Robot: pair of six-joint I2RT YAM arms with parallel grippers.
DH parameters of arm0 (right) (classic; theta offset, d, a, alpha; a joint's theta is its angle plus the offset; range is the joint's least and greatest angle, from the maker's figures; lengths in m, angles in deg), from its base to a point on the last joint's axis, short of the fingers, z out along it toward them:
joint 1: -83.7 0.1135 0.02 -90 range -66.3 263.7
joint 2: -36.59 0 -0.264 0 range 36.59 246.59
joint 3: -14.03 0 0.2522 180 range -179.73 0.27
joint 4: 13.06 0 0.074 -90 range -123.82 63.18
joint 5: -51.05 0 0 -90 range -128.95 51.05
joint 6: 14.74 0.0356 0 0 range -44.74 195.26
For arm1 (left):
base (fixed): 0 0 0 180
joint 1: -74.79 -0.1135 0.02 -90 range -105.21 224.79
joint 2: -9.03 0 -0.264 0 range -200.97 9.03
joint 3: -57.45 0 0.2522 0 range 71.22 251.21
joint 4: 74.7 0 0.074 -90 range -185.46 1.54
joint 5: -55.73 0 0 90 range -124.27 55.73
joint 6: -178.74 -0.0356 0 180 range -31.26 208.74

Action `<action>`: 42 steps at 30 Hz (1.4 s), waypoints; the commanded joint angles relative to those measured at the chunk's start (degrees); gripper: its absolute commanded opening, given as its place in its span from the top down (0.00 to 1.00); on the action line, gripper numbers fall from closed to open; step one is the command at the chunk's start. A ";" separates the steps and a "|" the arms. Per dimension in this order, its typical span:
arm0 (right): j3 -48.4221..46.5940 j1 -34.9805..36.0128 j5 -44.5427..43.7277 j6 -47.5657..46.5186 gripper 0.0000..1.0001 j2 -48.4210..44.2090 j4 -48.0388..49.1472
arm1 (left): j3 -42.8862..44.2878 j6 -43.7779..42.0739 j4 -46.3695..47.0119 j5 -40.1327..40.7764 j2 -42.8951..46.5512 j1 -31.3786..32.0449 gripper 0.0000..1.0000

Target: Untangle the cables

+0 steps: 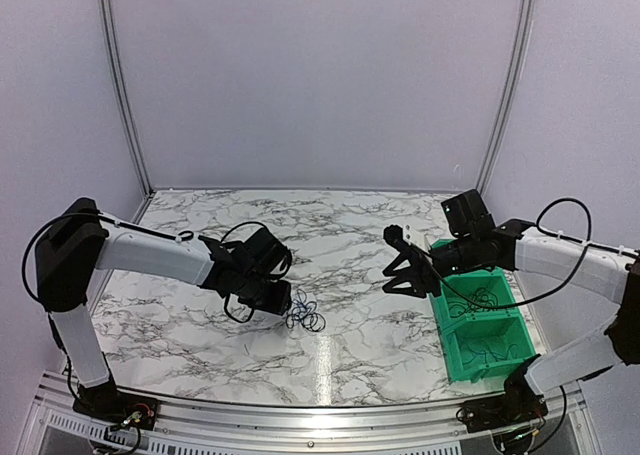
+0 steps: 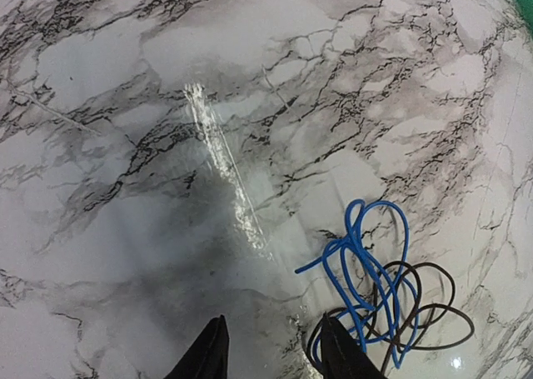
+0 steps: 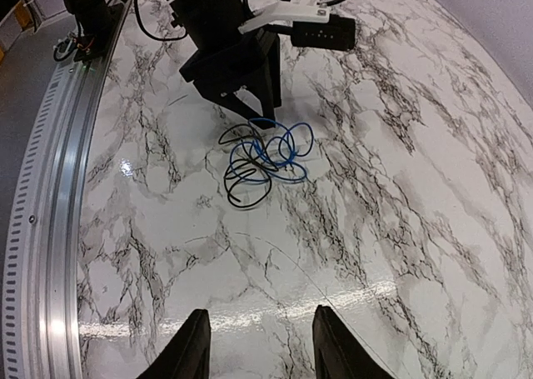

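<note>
Beside the cables (image 2: pixel 360 266) on the worktop (image 2: pixel 125 146), my left pincer (image 2: pixel 273 336) gaped empty; nipping 2 strands together risked tightening the knot.

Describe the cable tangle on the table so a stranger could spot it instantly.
Start at the white marble table, then find the left gripper. Right beside it lies a small cable tangle of blue and black loops, the only loose wires on the marble; the other wires sit in the green bin.
</note>
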 commanded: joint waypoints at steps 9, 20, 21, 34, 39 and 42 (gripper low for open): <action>-1.00 0.65 -1.86 1.15 0.57 -1.07 2.98 | -0.04 1.46 -3.32 9.59 5.70 -0.02 0.53; 2.29 0.65 -2.54 0.70 0.55 -1.13 4.96 | -2.03 -0.38 3.62 -1.77 2.69 0.09 0.57; 2.59 0.64 -2.61 0.64 0.55 -1.24 5.14 | -2.01 -0.16 3.62 -1.57 2.34 0.11 0.58; 0.15 0.64 -3.39 1.10 0.55 -0.49 4.76 | -1.21 -3.36 4.20 0.76 3.40 0.13 0.95; -11.96 0.69 -2.20 4.91 0.55 4.68 0.31 | -3.43 -11.72 8.81 2.50 13.17 1.14 0.97; -20.76 0.83 0.89 8.90 0.54 9.38 -0.89 | -5.00 -16.57 12.12 3.04 18.36 2.42 0.97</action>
